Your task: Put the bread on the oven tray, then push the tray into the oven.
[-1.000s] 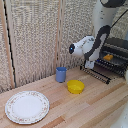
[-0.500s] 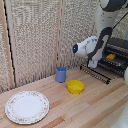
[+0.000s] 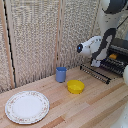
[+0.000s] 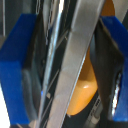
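Observation:
In the exterior view the oven (image 3: pixel 119 56) stands at the right edge. The oven pan (image 3: pixel 96 73), a dark wire rack, sticks out from its front over the table. The bread (image 3: pixel 113 56) lies orange on the pan's far part by the oven mouth. My clamp (image 3: pixel 96 63) hangs at the pan's outer end. In the wrist view the clamp (image 4: pixel 70 67) has its blue fingertips (image 4: pixel 19 70) closed in on either side of a metal bar of the pan (image 4: pixel 75 70). The bread (image 4: pixel 82 95) shows beyond the bar. The jaws are closed on the bar.
A blue cup (image 3: pixel 61 74) and a round yellow bowl (image 3: pixel 75 86) stand on the wooden table (image 3: pixel 80 112) left of the pan. A patterned white plate (image 3: pixel 27 106) lies at the front left. A slatted screen (image 3: pixel 45 35) forms the back wall.
The arm's wrist has shifted slightly toward the exterior view's right, toward the oven. The pan and bread have moved the same way; the cup, bowl and plate look unmoved.

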